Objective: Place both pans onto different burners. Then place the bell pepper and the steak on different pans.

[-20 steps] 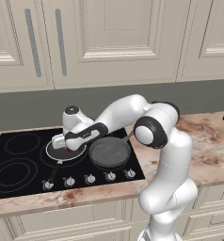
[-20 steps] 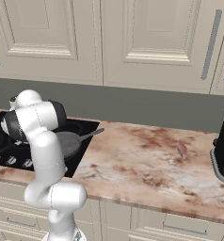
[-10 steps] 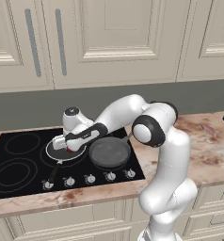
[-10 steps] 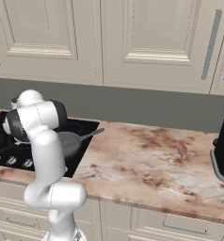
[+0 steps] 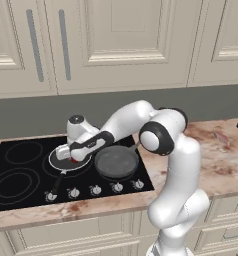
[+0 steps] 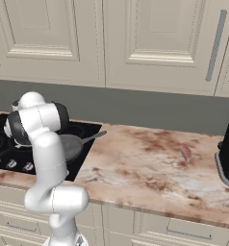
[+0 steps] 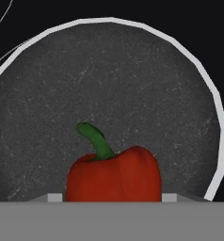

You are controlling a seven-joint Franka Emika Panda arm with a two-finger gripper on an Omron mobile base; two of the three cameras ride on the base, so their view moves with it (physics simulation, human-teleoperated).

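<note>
Left base view, gripper [image 5: 72,161] moved slightly down, clasping bell pepper [image 7: 114,175] over shallow pan [image 5: 55,160]

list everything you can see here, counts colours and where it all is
shallow dark frying pan with pale rim: 1, dark grey, on a cooktop burner, below the hand
red bell pepper with green stem: 1, red, over that pan, at the fingers
deeper grey frying pan: 1, grey, front right of the cooktop
glossy black cooktop: 1, black, set in the counter
small silver knobs: 5, silver, along the cooktop's front edge
flat pink-and-white steak: 1, pink, on the counter right of the cooktop
marble counter: 1, beige-brown
cream cabinet doors: several, above the counter
dark appliance: 1, black, far right
white robot arm: 1
gripper: 1, fingers over the rimmed pan
</note>
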